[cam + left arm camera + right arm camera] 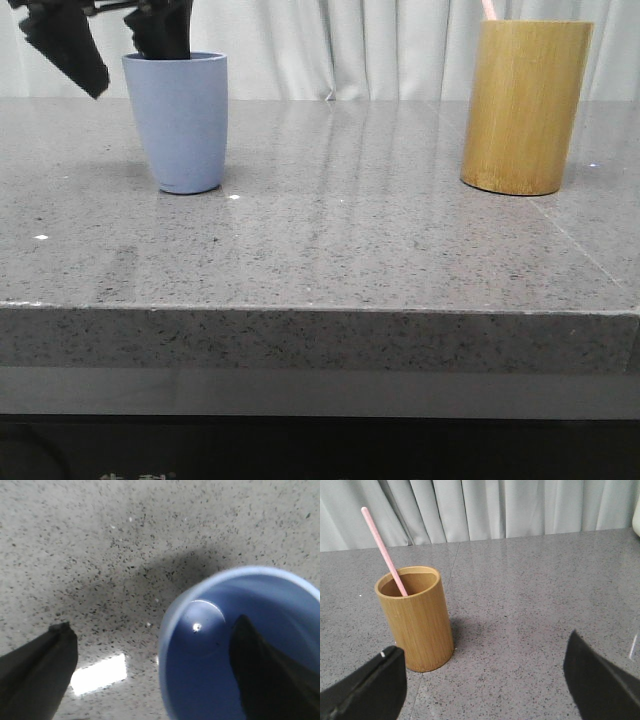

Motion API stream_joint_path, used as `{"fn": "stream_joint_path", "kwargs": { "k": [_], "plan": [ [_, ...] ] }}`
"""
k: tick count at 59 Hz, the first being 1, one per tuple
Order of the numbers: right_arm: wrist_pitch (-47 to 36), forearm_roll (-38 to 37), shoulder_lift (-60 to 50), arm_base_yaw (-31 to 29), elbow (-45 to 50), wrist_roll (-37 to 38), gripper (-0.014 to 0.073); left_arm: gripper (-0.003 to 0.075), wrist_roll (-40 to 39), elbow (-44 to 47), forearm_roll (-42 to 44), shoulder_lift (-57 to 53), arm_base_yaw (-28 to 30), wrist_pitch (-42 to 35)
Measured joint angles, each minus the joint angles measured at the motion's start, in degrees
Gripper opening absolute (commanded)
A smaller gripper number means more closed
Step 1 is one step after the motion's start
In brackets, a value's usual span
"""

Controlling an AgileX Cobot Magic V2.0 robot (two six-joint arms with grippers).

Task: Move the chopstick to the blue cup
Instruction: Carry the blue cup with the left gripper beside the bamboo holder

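Observation:
The blue cup (180, 125) stands at the table's back left and looks empty inside in the left wrist view (210, 680). My left gripper (112, 45) hangs open over its rim (153, 626); one finger (270, 675) is above the cup's inside and the other (40, 670) is outside over the table. It holds nothing. A pink chopstick (382, 545) leans in the bamboo holder (417, 625) at the right (525, 105); only its tip (489, 8) shows in the front view. My right gripper (485, 645) is open and empty, short of the holder and to one side of it.
The grey speckled stone table (330, 250) has its front edge near the camera. A white curtain (350, 45) hangs behind. A pale object (636, 510) shows at the edge of the right wrist view.

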Motion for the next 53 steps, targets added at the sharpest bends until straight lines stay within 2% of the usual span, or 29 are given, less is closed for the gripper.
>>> {"fn": "stream_joint_path", "kwargs": {
  "k": [4, 10, 16, 20, 29, 37, 53],
  "plan": [
    [0.0, 0.0, 0.0, 0.0, 0.0, 0.0, 0.0643, 0.0468, 0.56, -0.22, -0.22, 0.1, 0.01, -0.01],
    [0.0, 0.0, 0.0, 0.0, 0.0, 0.0, 0.0643, 0.0253, 1.67, -0.24, -0.84, 0.1, 0.01, 0.08],
    [0.0, 0.0, 0.0, 0.0, 0.0, 0.0, 0.0643, 0.0071, 2.92, -0.24, -1.89, 0.1, 0.01, 0.08],
    [0.0, 0.0, 0.0, 0.0, 0.0, 0.0, 0.0643, -0.002, 4.87, -0.24, -3.0, 0.1, -0.12, 0.08],
    [0.0, 0.03, 0.0, 0.0, 0.0, 0.0, 0.0643, -0.0019, 10.95, -1.28, -6.26, 0.37, -1.99, 0.08],
    [0.0, 0.03, 0.0, 0.0, 0.0, 0.0, 0.0643, -0.0019, 12.25, -5.61, -7.59, 1.31, -5.76, -0.64],
    [0.0, 0.03, 0.0, 0.0, 0.0, 0.0, 0.0643, -0.0018, 12.08, -23.0, -8.5, 10.07, -13.54, 4.43]
  ]
}}
